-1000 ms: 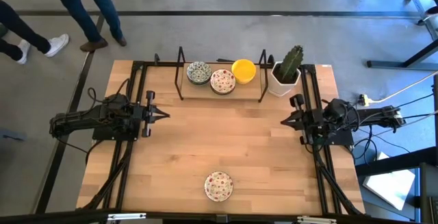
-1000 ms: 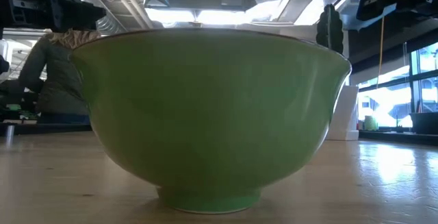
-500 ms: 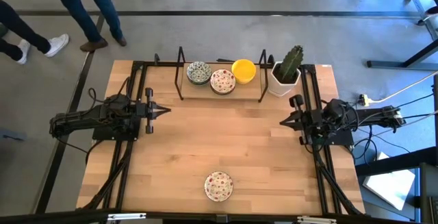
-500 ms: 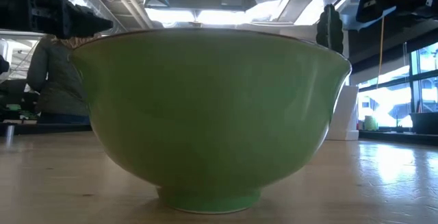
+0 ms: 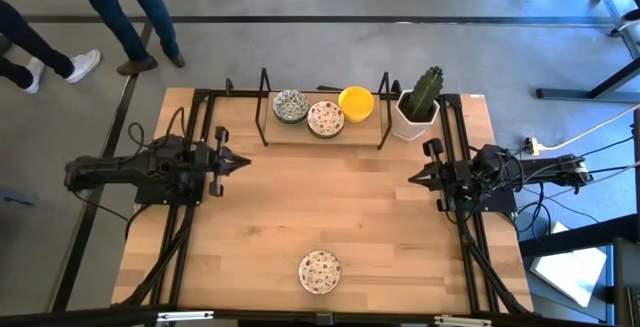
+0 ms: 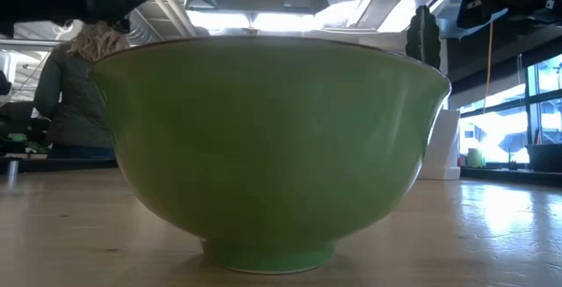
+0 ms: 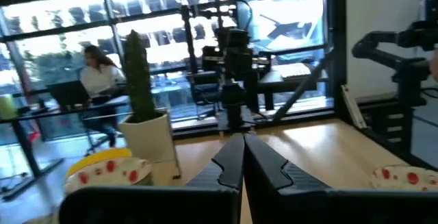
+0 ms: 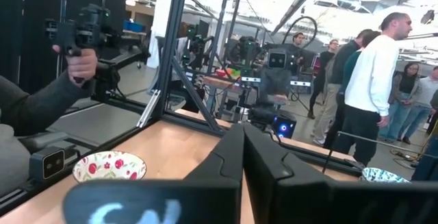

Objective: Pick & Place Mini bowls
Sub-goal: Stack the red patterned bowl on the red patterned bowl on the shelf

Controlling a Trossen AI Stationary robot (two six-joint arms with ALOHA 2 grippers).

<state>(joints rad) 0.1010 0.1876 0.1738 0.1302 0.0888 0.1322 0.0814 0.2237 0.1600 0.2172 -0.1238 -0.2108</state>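
Note:
Three mini bowls sit on a low black-framed rack at the table's far edge: a green-blue patterned one [image 5: 290,105], a red-speckled one [image 5: 325,118] and a yellow one [image 5: 356,102]. Another red-speckled bowl [image 5: 319,271] stands on its foot near the table's near edge. It fills the low view, green on the outside [image 6: 272,147]. My left gripper [image 5: 247,161] hovers shut and empty at the table's left. My right gripper [image 5: 412,178] hovers shut and empty at the right. Both sets of fingers show closed in the wrist views [image 7: 236,152] [image 8: 243,138].
A white square pot with a green cactus [image 5: 418,107] stands at the far right beside the rack. Black frame rails [image 5: 200,207] run along the table's left and right sides. People stand beyond the far edge, and a person's hand [image 8: 82,59] holds a device beside the table.
My left gripper has risen a little and drifted toward the table's far edge, staying shut. My right gripper and the bowls have kept still.

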